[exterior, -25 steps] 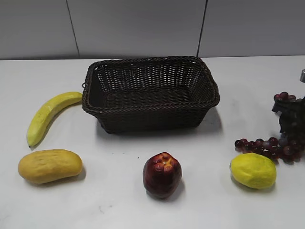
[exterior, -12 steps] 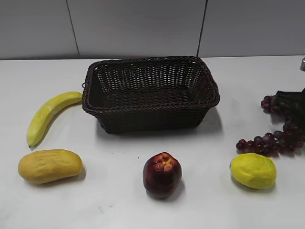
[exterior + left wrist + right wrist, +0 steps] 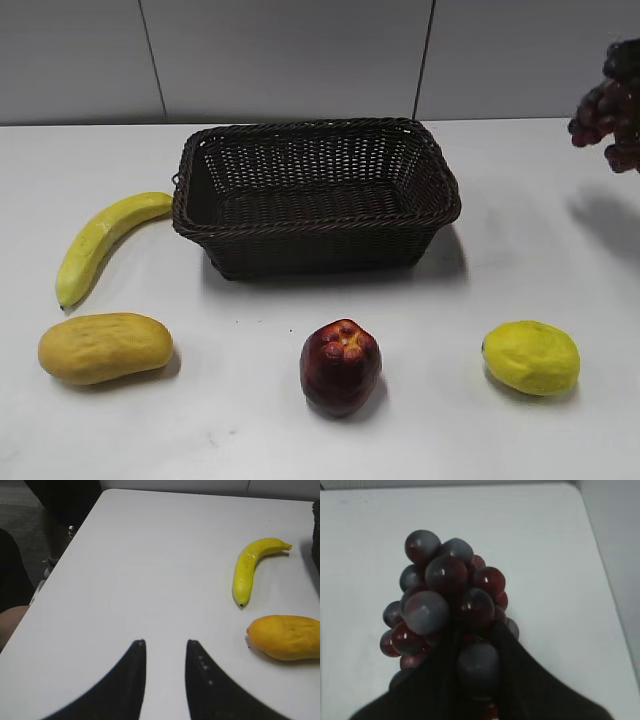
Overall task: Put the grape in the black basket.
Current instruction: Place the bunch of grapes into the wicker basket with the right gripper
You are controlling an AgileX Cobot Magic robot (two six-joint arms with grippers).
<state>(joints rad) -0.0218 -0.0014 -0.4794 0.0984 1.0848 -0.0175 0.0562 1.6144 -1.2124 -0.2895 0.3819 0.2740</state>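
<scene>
Table point(image 3: 250, 430): white surface; carries every item except the lifted fruit.
Black basket point(image 3: 316, 228): rectangular woven wicker, largest item, at the 12 o'clock side of the table centre in the exterior view; interior shows no contents.
Banana point(image 3: 98, 243): at 9 o'clock from the black basket, just beside its left wall but apart from it.
Mango point(image 3: 104, 347): at 6 o'clock from the banana.
Lemon point(image 3: 531, 357): at 5 o'clock from the black basket, well apart.
Apple point(image 3: 340, 366): at 6 o'clock from the black basket.
Grape point(image 3: 610, 108): clear of the table, hanging at the 2 o'clock edge of the exterior view, partly cut off by the frame; its shadow lies on the table below.
Right gripper point(image 3: 477, 652): fingers clamped on the grape, with the bunch bulging above and around them.
Left gripper point(image 3: 165, 645): fingers apart, holding nothing, hovering over bare table with the banana at its 2 o'clock.
Step in hand: judged as transport; the grasp and lift look complete.
Next move: likely calls for carrying the grape toward 9 o'clock until over the basket opening, clearing the braided rim, then releasing. The loose bunch may swing or catch on the rim.
</scene>
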